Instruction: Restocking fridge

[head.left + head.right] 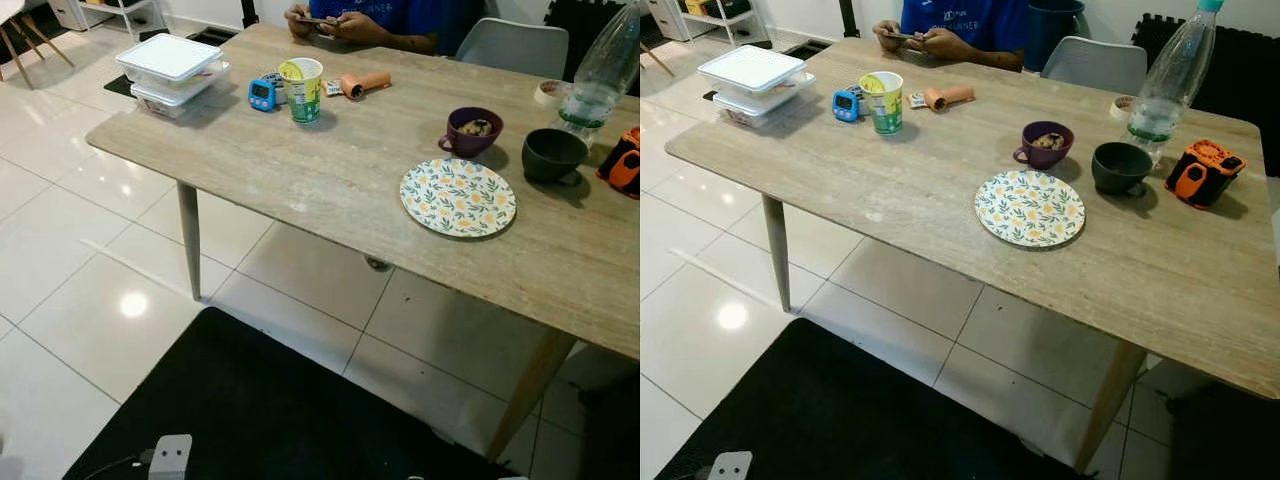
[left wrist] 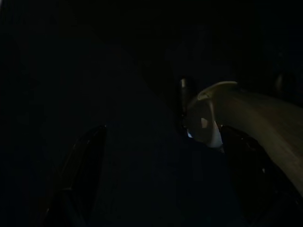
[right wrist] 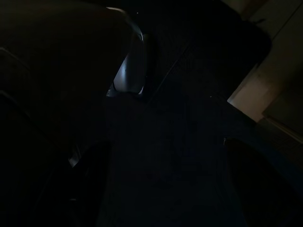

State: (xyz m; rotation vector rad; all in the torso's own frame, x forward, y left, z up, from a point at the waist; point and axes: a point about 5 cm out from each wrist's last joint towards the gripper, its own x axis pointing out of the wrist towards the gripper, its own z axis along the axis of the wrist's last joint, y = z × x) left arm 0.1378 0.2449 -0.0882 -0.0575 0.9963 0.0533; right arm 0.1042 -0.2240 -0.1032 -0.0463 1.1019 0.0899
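On the long wooden table [image 1: 890,190] two white lidded food containers [image 1: 752,70] sit stacked at the far left corner. A green and yellow cup [image 1: 883,101] stands near them. A clear water bottle [image 1: 1170,80] rises at the far right. Both arms hang idle low over a dark mat. In the dim left wrist view my left gripper [image 2: 170,179] has its fingers spread apart with nothing between them. My right gripper [image 3: 173,184] looks the same in the right wrist view.
A floral plate [image 1: 1030,208], purple mug [image 1: 1045,143], dark bowl [image 1: 1120,167], blue timer [image 1: 845,105] and orange-black tool [image 1: 1203,170] are on the table. A person [image 1: 960,25] sits at the far side beside a grey chair [image 1: 1095,62]. A black mat [image 1: 280,410] covers the floor.
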